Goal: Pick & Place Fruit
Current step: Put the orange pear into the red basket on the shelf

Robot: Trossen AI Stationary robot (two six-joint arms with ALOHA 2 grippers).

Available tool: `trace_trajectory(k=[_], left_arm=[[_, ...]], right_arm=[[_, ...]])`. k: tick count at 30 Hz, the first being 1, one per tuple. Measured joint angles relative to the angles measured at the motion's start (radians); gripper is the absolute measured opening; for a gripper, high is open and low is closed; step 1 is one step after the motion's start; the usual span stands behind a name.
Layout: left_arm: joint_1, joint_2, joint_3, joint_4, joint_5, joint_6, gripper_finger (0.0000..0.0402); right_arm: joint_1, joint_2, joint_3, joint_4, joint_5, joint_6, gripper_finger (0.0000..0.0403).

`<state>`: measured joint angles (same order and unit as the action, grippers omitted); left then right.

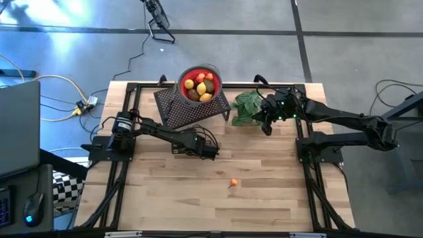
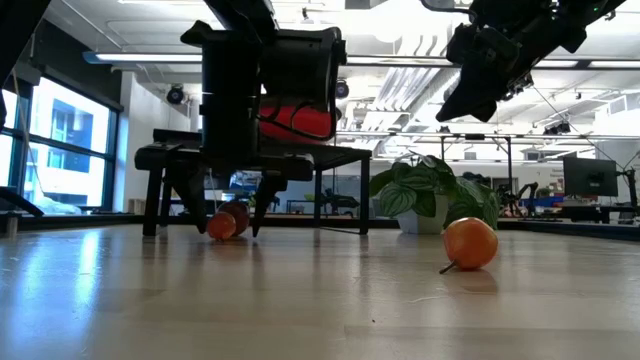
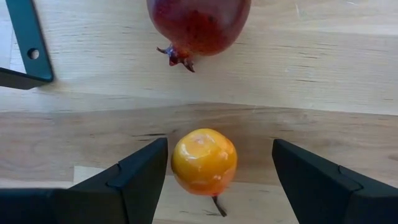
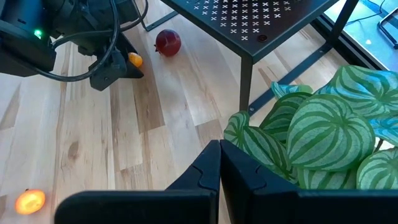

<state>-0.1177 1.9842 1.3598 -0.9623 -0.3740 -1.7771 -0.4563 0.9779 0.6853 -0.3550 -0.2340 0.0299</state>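
Observation:
My left gripper (image 3: 214, 180) is open and low over the table, one finger on each side of a small orange fruit (image 3: 204, 160) that lies on the wood. A dark red fruit (image 3: 199, 25) lies just beyond it, its calyx end toward the gripper. The same pair, orange fruit (image 4: 135, 60) and dark red fruit (image 4: 167, 42), shows in the right wrist view. Another small orange fruit (image 1: 232, 183) lies alone nearer the table's near edge. A red bowl (image 1: 199, 84) on a black perforated stand holds several yellow, orange and red pieces. My right gripper (image 4: 219, 168) is shut and raised above the leafy plant. My left gripper comes at the small orange fruit from above, slanting down. One finger (image 3: 146, 174) stands right beside the fruit's side (image 3: 177, 162), and I cannot tell whether it touches. The other finger stands well apart from it. The fruit rests on the table.
The black perforated stand (image 1: 192, 109) stands at the table's far side, with a leg (image 4: 245, 81) near the plant. The green striped plant (image 1: 248, 106) stands right of it, under my right gripper. Bare wood lies around the lone orange fruit (image 2: 470, 243).

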Motion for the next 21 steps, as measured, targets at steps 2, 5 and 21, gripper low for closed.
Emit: trace_trajectory(k=[2,5,21], left_arm=[[0.0,0.0,0.0,0.0,0.0,0.0,0.0282],[0.0,0.0,0.0,0.0,0.001,0.0,0.0282],[-0.001,0.036,0.002,0.018,0.034,-0.008,0.0282]], right_arm=[[0.0,0.0,0.0,0.0,0.0,0.0,0.0002],[0.0,0.0,0.0,0.0,0.0,0.0,0.0002],[0.0,0.0,0.0,0.0,0.0,-0.005,0.0002]])
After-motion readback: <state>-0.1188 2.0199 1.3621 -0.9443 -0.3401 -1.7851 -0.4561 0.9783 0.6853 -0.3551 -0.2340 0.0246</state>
